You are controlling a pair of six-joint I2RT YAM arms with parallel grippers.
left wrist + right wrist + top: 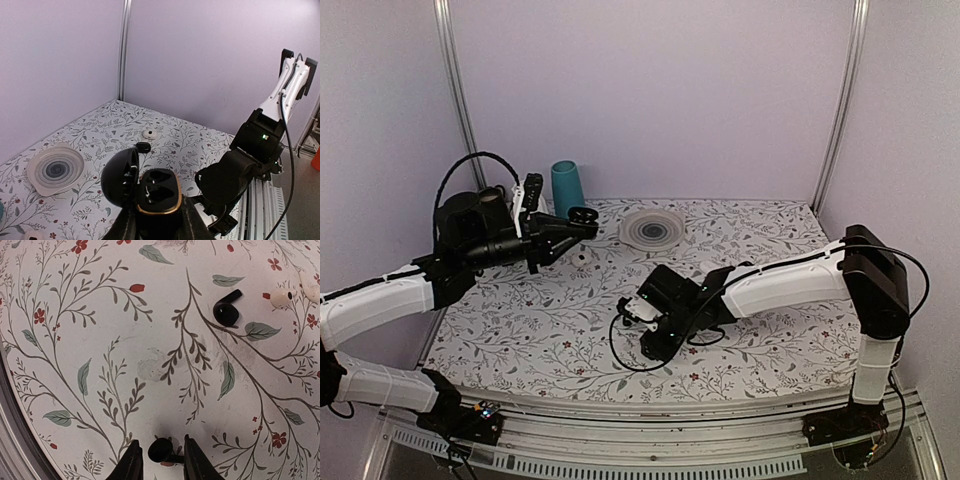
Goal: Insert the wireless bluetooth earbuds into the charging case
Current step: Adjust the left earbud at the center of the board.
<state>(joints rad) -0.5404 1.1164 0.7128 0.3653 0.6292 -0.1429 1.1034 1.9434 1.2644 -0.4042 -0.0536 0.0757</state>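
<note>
- The left gripper is clamping the charging case between its two fingers, squeezing the lower body from both sides and holding it up off the table.
- The case is sitting upright in that grip with its hinged lid swung open to the left. Both moulded sockets inside are facing up, and no earbud is showing in either.
- In the top view the left arm is reaching out over the rear left part of the floral cloth, carrying the case well above it.
- The right gripper is pointing down at a slant at the cloth near the middle of the table. Its fingers are standing close on either side of the first earbud.
- The stem of that earbud is pointing toward one finger and looks to be reaching it, while a thin gap is showing on the other side. I cannot tell whether the jaws are actually pinching it or only bracketing it.
- The first earbud is lying on the cloth or just above it; the wrist view is not settling which.
- The second earbud is lying loose on the cloth, well apart from the right gripper, with its short stem angling up and to the right.
- A small white pebble-shaped object is resting near the second earbud, apart from it.
- Farther back, a pale ridged plate is sitting on the cloth, and a teal cylinder is standing upright by the rear wall.
</note>
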